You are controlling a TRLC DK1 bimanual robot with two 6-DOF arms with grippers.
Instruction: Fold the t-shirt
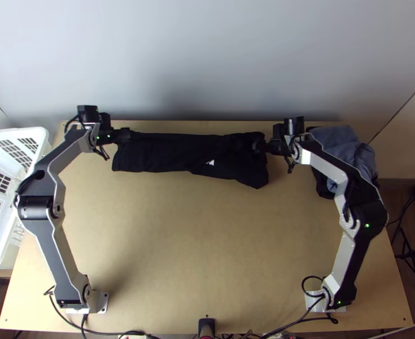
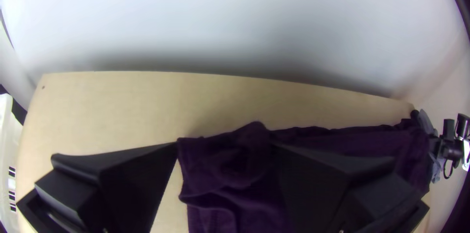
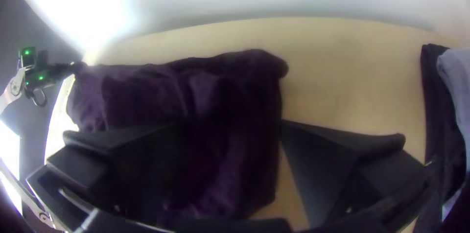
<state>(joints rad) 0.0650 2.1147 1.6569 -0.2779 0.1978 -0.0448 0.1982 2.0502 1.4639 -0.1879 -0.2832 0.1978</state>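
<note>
The black t-shirt point(image 1: 167, 152) lies as a long folded strip near the table's back edge, its right part wider, with a small white mark on it. My left gripper point(image 1: 129, 134) is at the strip's left end; in the left wrist view my left gripper point(image 2: 225, 145) stands open, with the dark cloth point(image 2: 235, 164) between and below its fingers. At the right end is my right gripper point(image 1: 258, 143); in the right wrist view my right gripper point(image 3: 234, 124) is open over the shirt point(image 3: 215, 101), one finger above cloth, the other by its side edge.
Blue-grey and black clothes point(image 1: 343, 148) lie piled at the table's back right corner, beside the right arm. A white basket point(image 1: 35, 135) stands at the left edge. A pale wall point(image 1: 207, 62) rises behind the table point(image 1: 196, 243), whose bare wood stretches in front of the shirt.
</note>
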